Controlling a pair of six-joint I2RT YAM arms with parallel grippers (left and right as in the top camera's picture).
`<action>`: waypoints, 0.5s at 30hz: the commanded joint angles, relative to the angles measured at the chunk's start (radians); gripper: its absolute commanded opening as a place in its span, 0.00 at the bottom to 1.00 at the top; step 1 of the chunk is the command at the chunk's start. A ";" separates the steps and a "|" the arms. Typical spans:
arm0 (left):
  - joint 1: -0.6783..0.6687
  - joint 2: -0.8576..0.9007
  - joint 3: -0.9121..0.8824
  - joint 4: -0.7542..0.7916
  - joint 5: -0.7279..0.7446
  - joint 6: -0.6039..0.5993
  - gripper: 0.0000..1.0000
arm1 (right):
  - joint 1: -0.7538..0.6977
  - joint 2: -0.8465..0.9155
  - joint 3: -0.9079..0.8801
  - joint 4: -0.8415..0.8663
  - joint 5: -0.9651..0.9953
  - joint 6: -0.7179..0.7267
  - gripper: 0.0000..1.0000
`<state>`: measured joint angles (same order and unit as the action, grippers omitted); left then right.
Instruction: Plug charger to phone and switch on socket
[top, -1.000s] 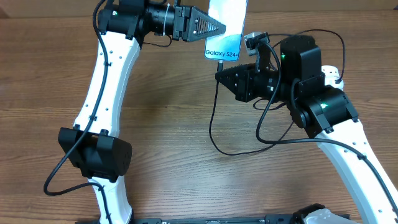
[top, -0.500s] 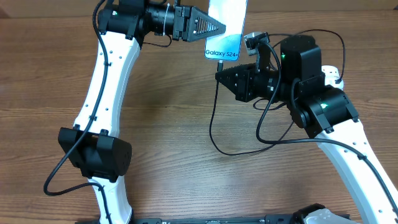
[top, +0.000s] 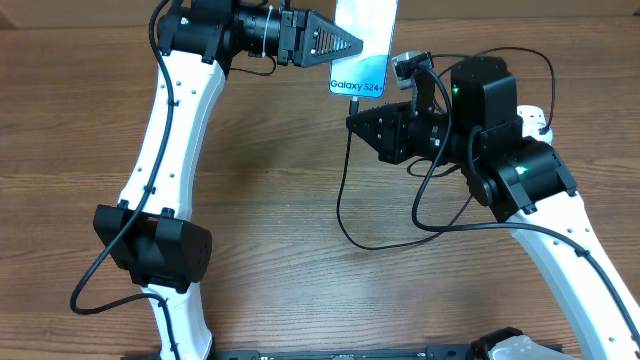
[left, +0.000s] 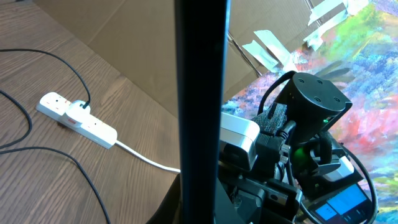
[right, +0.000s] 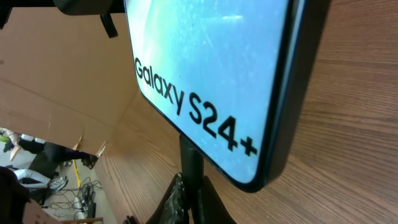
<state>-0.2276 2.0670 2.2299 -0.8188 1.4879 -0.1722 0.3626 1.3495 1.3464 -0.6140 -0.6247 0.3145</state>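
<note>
Now: left claw clamped on phone at far desk edge. Right claw clamped on charger tip, touching phone's lower edge. Socket lies well apart.

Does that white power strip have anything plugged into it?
Yes, a white plug sits in the white power strip near one of its ends.

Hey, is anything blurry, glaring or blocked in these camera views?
Overhead: sharp and evenly lit, though the phone screen glares pale. Left wrist: a dark bar blocks the middle; the socket behind is clear. Right wrist: phone lettering crisp, charger in shadow.
</note>
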 joint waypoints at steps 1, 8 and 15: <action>-0.003 -0.008 0.009 0.005 0.020 0.035 0.04 | 0.008 -0.014 0.043 0.008 -0.005 0.004 0.04; -0.003 -0.008 0.009 0.004 0.021 0.035 0.04 | 0.008 -0.014 0.043 0.014 -0.005 0.004 0.04; -0.003 -0.008 0.009 0.005 0.020 0.039 0.04 | 0.008 -0.014 0.043 0.023 -0.005 0.005 0.04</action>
<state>-0.2276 2.0670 2.2299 -0.8181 1.4879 -0.1719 0.3653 1.3495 1.3464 -0.6090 -0.6254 0.3145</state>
